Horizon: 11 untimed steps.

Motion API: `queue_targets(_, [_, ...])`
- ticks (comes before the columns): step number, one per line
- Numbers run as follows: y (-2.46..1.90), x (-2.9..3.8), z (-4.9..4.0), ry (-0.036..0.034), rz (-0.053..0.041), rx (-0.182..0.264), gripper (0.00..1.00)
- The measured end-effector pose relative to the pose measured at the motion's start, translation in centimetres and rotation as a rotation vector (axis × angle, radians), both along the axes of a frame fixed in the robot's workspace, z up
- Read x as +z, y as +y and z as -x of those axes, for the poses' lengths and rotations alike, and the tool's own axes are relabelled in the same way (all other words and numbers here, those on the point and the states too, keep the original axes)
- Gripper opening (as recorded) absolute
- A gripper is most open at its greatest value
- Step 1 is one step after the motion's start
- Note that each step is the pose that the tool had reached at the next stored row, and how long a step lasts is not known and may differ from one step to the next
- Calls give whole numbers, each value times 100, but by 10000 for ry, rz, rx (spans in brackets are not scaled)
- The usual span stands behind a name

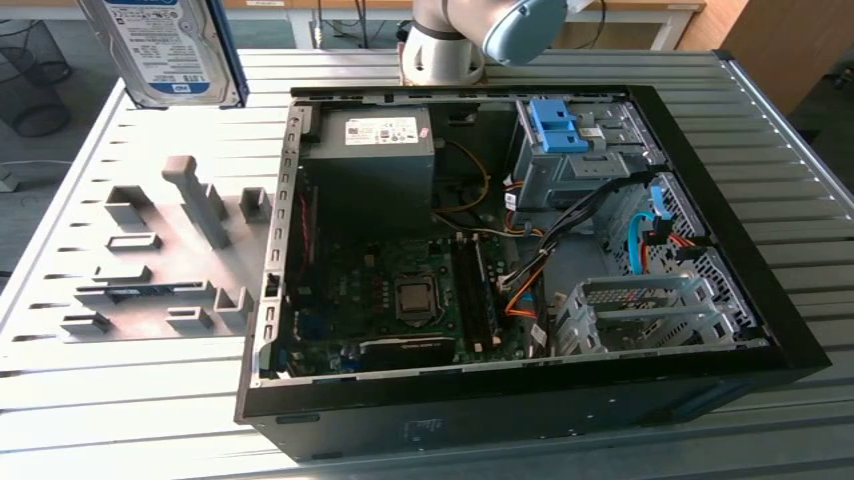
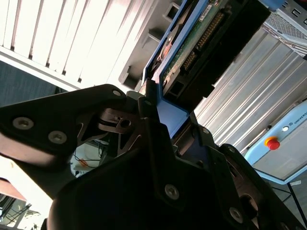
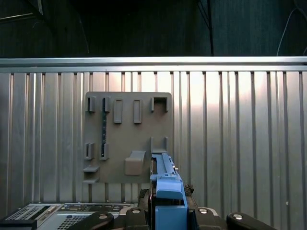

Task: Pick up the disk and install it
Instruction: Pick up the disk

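Exterior view: 1 disk up in the air over 1 grey holder plate, well apart from 1 open PC case. Second wrist view adds its connector edge & the gripper, clamped on disk's blue rail.

ribbed grey metal tabletop, wire wastebasket on dark floor, wooden panel behind

Computer case lies open on the table, at the exterior view's right. Fixture tray beside it, left. Power supply in case's far-left corner. Disk far left, beyond tray.
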<state>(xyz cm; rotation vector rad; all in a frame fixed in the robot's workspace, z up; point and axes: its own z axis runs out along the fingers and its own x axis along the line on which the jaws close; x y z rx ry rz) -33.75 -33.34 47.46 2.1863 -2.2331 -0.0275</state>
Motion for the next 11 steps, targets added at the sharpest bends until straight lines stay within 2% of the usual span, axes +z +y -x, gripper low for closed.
queue_targets(11, [0,0,-52,0,-1,0,36])
